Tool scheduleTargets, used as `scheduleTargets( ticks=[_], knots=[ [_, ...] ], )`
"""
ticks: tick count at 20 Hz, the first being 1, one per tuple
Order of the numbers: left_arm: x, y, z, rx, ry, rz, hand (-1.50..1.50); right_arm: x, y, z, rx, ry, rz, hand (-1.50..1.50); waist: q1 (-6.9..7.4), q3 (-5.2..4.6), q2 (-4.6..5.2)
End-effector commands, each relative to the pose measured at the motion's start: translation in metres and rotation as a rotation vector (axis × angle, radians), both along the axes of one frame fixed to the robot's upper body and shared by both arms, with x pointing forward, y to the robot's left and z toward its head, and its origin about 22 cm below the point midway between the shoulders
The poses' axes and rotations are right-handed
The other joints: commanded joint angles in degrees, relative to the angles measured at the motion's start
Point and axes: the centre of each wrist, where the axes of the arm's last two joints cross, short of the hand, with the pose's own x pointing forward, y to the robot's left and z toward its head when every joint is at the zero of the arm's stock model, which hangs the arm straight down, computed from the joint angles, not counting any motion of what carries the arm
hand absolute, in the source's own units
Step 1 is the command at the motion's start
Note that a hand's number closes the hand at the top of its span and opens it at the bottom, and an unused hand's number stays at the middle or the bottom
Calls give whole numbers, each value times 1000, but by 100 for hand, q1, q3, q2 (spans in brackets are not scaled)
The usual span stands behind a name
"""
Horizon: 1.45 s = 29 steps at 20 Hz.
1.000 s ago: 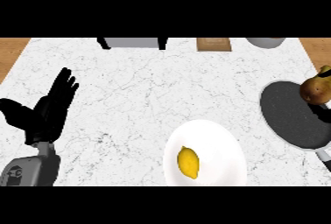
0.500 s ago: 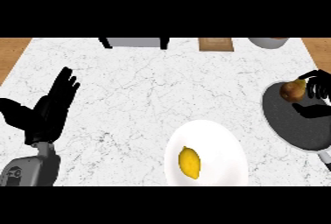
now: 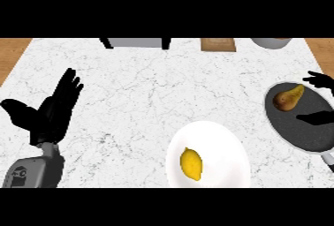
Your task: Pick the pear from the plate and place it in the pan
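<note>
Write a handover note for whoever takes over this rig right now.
Left hand: open, resting at the view's left, holding nothing.
Right hand: open at the right edge, fingers on either side of the pear, not touching it.
The pear lies in the pan; the plate holds only a lemon.
Done: pear in pan. Left: probably just drawing that hand clear.

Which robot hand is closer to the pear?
Right. The right robot hand sits just beside the pear in the pan; the left robot hand rests far off at the counter's left.
</note>
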Motion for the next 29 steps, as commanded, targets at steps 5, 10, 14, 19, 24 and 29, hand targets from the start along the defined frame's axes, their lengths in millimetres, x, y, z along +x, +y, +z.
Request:
scheduleTargets(
  ticks=[5,10,14,19,24,29],
  knots=[
    [-1,-1,1,12,5,11,0,-25,-49,16,367,-201,-15,-150,-105,3,-23],
    [-4,-2,2,-3,6,4,0,-56,-96,44,586,-222,-44,-150,-65,7,-10],
    [-12,9,-1,-24,0,16,0,-111,-138,53,680,-223,8,-150,-91,9,-18],
    [-4,-8,6,3,-10,20,0,-138,-152,53,747,-177,77,-150,-130,23,-15],
    [-3,3,-5,5,23,40,0,-156,-161,57,734,-210,91,-150,-180,18,-18],
    [-11,0,3,1,3,18,0,-169,-160,42,702,-203,52,-150,-82,29,-30]
  ],
)
